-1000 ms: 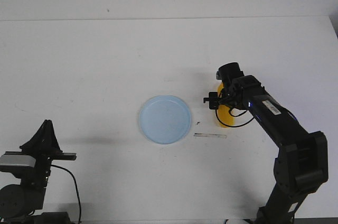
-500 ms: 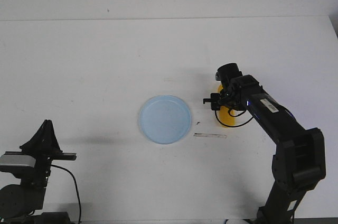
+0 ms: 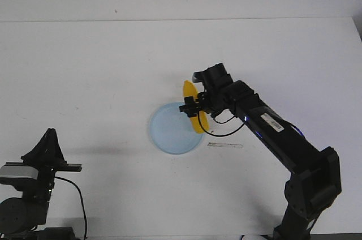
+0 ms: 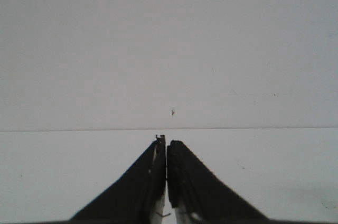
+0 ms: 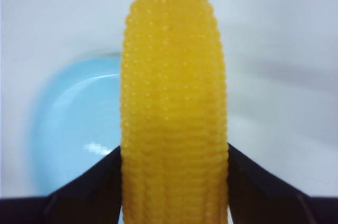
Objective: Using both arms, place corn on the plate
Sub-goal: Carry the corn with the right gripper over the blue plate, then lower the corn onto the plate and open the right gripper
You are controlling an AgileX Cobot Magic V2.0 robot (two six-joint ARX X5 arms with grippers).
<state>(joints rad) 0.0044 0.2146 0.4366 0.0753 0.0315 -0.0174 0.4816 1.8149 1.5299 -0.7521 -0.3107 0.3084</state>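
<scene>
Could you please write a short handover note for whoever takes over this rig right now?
Right gripper: shut on the corn, holding it over the right edge of the plate.
Left gripper: shut, holds nothing, parked at the near left, away from the plate.
Done: corn picked up and brought to the plate.
Left: bring the corn down onto the plate, open the right gripper, pull the arm away.

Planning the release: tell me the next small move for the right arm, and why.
Probably carry the bright yellow corn cob a little further left, toward the centre of the round pale blue plastic plate, then lower it. The right hand is shut on the cob, which hangs over the plate's right edge, so releasing now might drop it on the rim.
</scene>
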